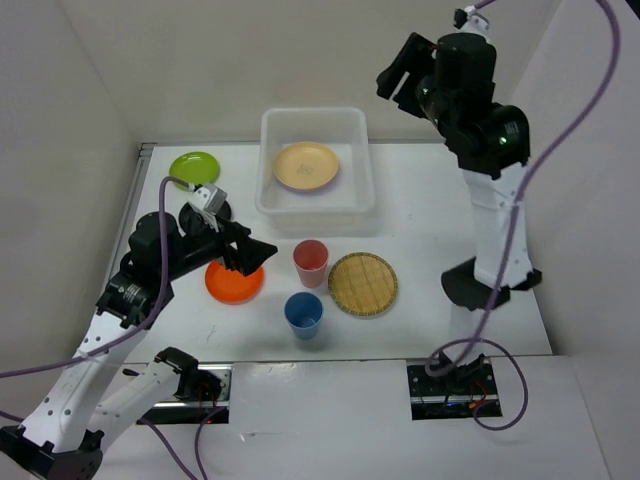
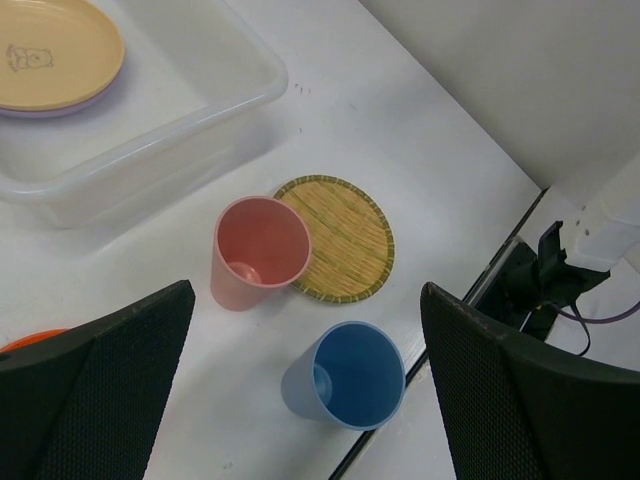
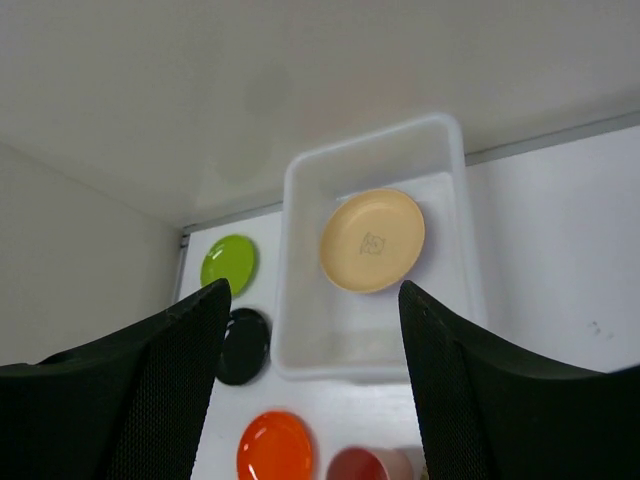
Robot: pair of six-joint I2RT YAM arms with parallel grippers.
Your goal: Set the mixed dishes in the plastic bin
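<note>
Looks like the pick step: left gripper [image 1: 255,255] is spread wide and empty over the table [image 1: 420,200], pink cup [image 2: 258,255] just ahead of it, plastic bin [image 1: 315,208] beyond; next probably needs a descent straddling the cup's rim (right gripper [image 1: 398,78] spread, empty, raised high, bin below it).

From above, the black plate [image 3: 245,346] is almost wholly hidden behind the left gripper [image 1: 256,256], which also covers the far edge of the orange plate [image 1: 230,287]. The lavender plate [image 2: 62,109] shows only as a thin rim under the pale yellow plate [image 2: 50,50]. The left wrist view's top edge cuts off that yellow plate and the plastic bin [image 2: 160,140]. The yellow plate's print is too small to read. The right wrist view's bottom edge crops the pink cup [image 3: 368,466].
</note>
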